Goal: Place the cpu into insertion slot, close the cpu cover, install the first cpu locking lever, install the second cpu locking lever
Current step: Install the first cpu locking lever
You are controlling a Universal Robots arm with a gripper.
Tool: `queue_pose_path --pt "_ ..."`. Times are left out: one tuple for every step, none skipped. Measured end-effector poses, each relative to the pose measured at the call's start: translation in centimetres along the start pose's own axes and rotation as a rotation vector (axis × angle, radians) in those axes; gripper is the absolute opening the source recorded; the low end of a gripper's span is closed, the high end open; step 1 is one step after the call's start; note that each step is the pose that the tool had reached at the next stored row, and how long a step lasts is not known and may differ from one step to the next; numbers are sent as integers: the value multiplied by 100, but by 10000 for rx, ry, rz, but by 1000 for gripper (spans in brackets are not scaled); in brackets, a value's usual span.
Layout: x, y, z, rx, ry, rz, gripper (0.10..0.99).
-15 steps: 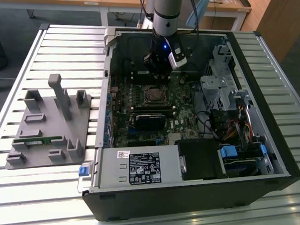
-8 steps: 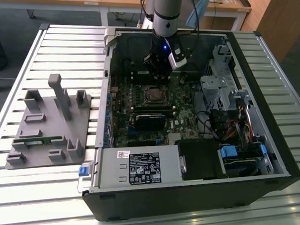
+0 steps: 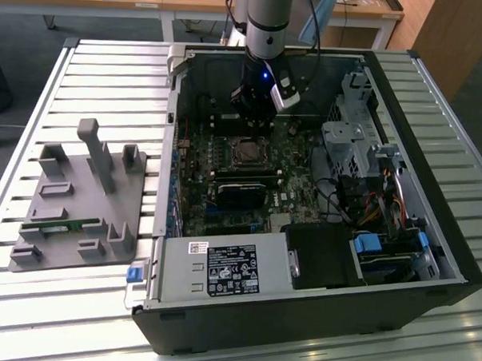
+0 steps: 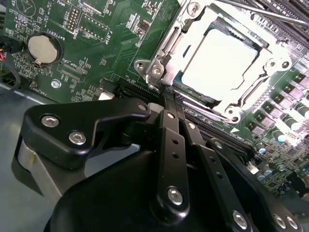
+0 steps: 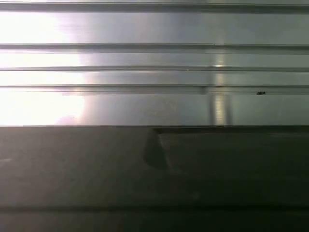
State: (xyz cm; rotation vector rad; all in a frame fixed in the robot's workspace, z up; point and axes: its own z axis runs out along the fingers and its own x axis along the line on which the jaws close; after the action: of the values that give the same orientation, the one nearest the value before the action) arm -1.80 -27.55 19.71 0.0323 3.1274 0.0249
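Observation:
The cpu (image 4: pixel 219 63) lies in the insertion slot (image 3: pixel 246 153) on the green motherboard, its pale metal top showing through the window of the cpu cover (image 4: pixel 251 94). The silver cover frame lies flat over the chip. A thin metal lever rod (image 4: pixel 270 14) runs along the socket's far side, and another lever (image 4: pixel 169 43) lies along the near side. My gripper (image 4: pixel 169 96) is shut, with its black fingers pressed together and nothing between them. Its tips sit just off the socket's corner. In the exterior view the gripper (image 3: pixel 250 121) hangs inside the case, just behind the socket.
The open computer case (image 3: pixel 429 261) lies on a slatted metal table (image 5: pixel 145 58). A black card (image 3: pixel 241 188), a power supply (image 3: pixel 221 267) and a drive cage (image 3: pixel 354 145) surround the socket. A grey fixture plate (image 3: pixel 80 197) sits at the exterior view's left. A coin battery (image 4: pixel 43 48) is near the fingers.

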Motion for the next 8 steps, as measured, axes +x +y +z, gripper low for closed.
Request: queue_pose_path --pt "-1 1 -9 -6 -4 -1 106" --pt "-1 1 -24 -3 -2 -1 106" --pt "0 0 -44 7 3 -1 106" --pt "-1 0 -65 7 3 -1 106" --pt "-1 0 -87 6 2 -1 106" --pt "-1 0 -110 8 4 -1 106" --pt "-1 1 -131 9 4 0 106" --pt "-1 1 -143 9 5 -1 106"
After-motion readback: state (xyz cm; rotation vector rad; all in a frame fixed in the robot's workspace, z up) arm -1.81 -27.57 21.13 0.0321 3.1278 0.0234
